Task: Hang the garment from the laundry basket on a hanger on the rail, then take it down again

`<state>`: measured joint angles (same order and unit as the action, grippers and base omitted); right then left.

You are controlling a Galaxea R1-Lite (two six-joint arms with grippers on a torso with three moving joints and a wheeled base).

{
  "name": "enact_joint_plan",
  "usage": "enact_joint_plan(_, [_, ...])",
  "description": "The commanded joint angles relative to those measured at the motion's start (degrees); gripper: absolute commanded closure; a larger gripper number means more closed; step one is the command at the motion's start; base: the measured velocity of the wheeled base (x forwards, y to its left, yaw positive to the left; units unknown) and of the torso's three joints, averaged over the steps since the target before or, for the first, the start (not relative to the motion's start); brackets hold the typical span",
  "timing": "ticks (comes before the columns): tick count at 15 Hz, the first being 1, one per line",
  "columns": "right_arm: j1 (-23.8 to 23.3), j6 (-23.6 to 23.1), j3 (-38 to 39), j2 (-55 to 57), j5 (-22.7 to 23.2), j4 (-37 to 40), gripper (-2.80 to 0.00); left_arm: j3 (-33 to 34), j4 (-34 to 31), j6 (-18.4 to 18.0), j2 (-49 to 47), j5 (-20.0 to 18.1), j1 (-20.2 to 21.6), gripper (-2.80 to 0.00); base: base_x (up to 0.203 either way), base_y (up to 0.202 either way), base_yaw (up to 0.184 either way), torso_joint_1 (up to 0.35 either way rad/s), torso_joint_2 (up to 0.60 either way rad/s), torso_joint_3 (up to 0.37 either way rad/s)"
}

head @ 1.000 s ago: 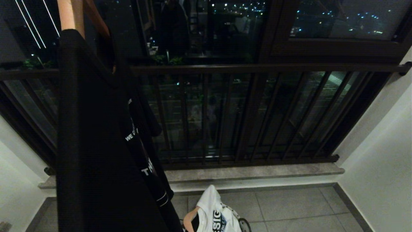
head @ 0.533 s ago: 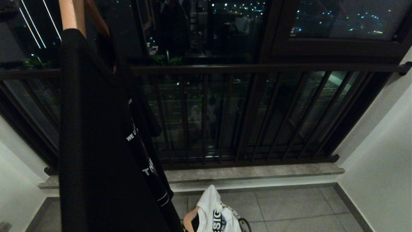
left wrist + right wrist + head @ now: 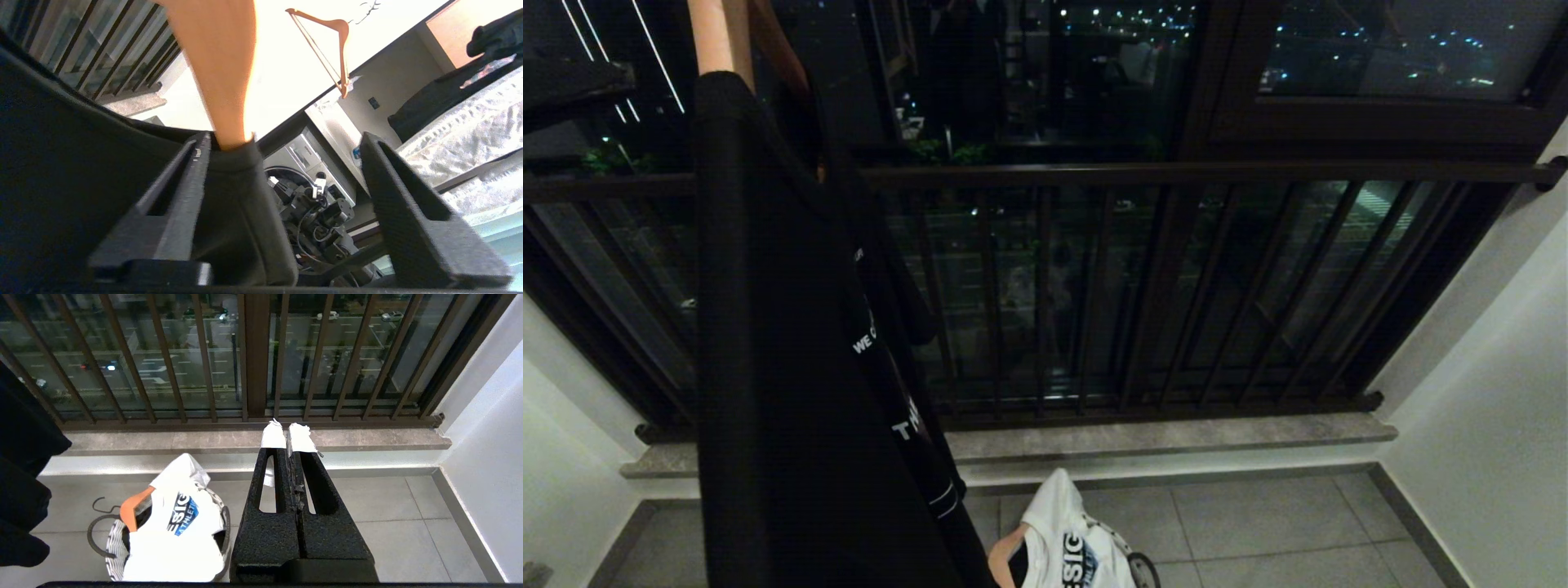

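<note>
Since a second ago the black shirt (image 3: 792, 367) on its hanger (image 3: 220, 73) has swung slightly right. Left gripper (image 3: 286, 163) stands released around the shirt's shoulder; right gripper (image 3: 289, 435) is clenched, empty. Basket (image 3: 116, 555) sits on the floor, holding a white shirt (image 3: 179, 522).

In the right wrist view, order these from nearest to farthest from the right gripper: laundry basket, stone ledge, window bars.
From the right gripper:
1. laundry basket, on the floor beside it.
2. stone ledge, ahead, above the floor.
3. window bars, behind the ledge.

Black cloth garment (image 3: 784, 367), wooden hanger (image 3: 715, 37), matt floor tiles (image 3: 1258, 523)
</note>
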<state>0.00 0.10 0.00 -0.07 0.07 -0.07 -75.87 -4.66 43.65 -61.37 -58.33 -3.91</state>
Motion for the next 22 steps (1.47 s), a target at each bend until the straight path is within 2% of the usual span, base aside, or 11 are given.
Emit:
enact_joint_plan(1, [0.00, -0.01, 0.00, 0.07, 0.01, -0.01, 0.00, 0.36, 0.00, 0.13, -1.09, -0.30, -0.04, -2.80, 0.000, 0.000, 0.000, 0.000, 0.00, 0.000])
enact_joint_plan(3, [0.00, -0.01, 0.00, 0.07, 0.01, -0.01, 0.00, 0.32, 0.35, -0.19, -2.41, -0.30, -0.04, -2.80, 0.000, 0.000, 0.000, 0.000, 0.00, 0.000])
enact_joint_plan(8, [0.00, -0.01, 0.00, 0.07, 0.01, -0.01, 0.00, 0.18, 7.30, 0.38, -7.03, -0.21, -1.43, -2.80, 0.000, 0.000, 0.000, 0.000, 0.00, 0.000])
enact_joint_plan(11, [0.00, 0.07, 0.00, 0.07, 0.01, -0.01, 0.00, 0.15, 8.71, 0.22, -8.92, 0.18, -4.04, -2.80, 0.000, 0.000, 0.000, 0.000, 0.00, 0.000])
enact_joint_plan(12, [0.00, -0.01, 0.00, 0.07, 0.01, -0.01, 0.00, -0.07, 9.43, 0.23, -9.76, 0.91, -5.14, -2.80, 0.000, 0.000, 0.000, 0.000, 0.00, 0.000])
enact_joint_plan(16, [0.00, 0.06, 0.00, 0.07, 0.01, -0.01, 0.00, -0.32, 11.35, 0.21, -11.41, 8.45, -10.65, -2.80, 0.000, 0.000, 0.000, 0.000, 0.00, 0.000])
enact_joint_plan(22, [0.00, 0.04, 0.00, 0.07, 0.01, -0.01, 0.00, -0.53, 12.68, 0.21, -11.86, 8.74, -11.53, -2.80, 0.000, 0.000, 0.000, 0.000, 0.00, 0.000])
